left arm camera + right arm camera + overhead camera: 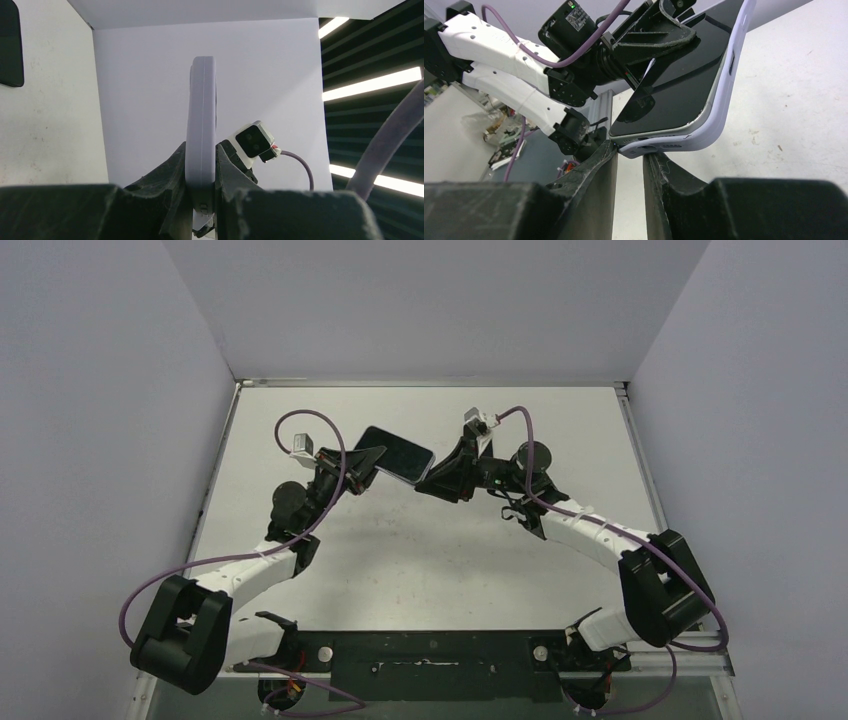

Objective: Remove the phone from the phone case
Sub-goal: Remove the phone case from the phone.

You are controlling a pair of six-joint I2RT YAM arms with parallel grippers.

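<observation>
A black-screened phone (395, 453) in a lilac case (720, 117) is held above the table between both arms. My left gripper (362, 462) is shut on its left end; in the left wrist view the case (201, 120) stands edge-on between the fingers (172, 170). My right gripper (630, 150) is at the phone's right end, its jaws a narrow gap apart with the case's corner between them. Its fingertips touch the case's lower corner, which is bent away from the phone's screen (679, 85) there. The right gripper also shows in the top view (430, 482).
The white table (420, 550) has walls on three sides. A dark mounting bar (430, 655) runs along the near edge between the arm bases. The right wrist camera (252, 142) shows just behind the case in the left wrist view.
</observation>
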